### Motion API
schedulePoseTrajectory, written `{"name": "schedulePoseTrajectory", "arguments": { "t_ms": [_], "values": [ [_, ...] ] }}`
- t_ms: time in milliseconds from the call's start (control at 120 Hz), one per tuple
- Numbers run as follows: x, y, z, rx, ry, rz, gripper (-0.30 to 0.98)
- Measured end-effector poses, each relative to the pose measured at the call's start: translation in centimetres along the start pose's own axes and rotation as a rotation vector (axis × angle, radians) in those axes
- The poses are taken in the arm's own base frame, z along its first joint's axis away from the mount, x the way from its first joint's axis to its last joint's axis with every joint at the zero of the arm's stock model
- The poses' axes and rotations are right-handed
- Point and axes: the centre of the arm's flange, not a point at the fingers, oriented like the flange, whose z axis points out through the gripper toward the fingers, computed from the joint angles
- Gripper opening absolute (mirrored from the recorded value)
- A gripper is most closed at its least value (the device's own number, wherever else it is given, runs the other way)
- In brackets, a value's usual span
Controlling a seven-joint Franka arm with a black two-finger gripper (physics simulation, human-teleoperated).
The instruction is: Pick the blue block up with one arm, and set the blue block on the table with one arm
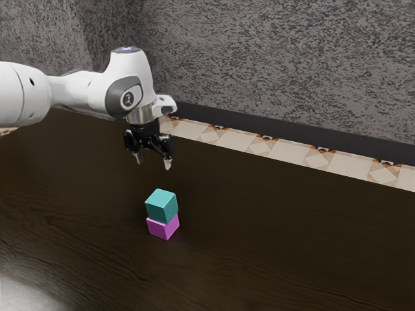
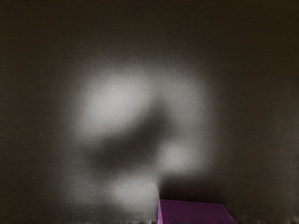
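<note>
Fingers spread wide, nothing between them! The gripper [image 1: 153, 161] hangs high, and there's the blue block [image 1: 161, 206], well below the fingertips, sitting atop the purple block [image 1: 163, 227].

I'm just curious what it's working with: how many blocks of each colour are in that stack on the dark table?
Blue block: 1
Pink block: 1
Total: 2 blocks

White, rounded seven-joint arm [image 1: 76, 92] extends from the exterior view's left. Black two-finger gripper [image 1: 153, 162] points downward, fingers parted.
</note>
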Motion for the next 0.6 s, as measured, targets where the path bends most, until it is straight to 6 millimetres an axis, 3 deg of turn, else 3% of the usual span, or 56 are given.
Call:
{"name": "schedulePoseTrajectory", "arguments": {
  "t_ms": [158, 408, 600],
  "values": [
    [-1.2, 1.3, 1.2, -0.026, 0.008, 0.127, 0.69],
    [-0.7, 1.2, 5.9, -0.073, -0.014, 0.230, 0.69],
    [0.2, 0.8, 6.6, -0.089, 0.014, 0.282, 0.69]
  ]
}}
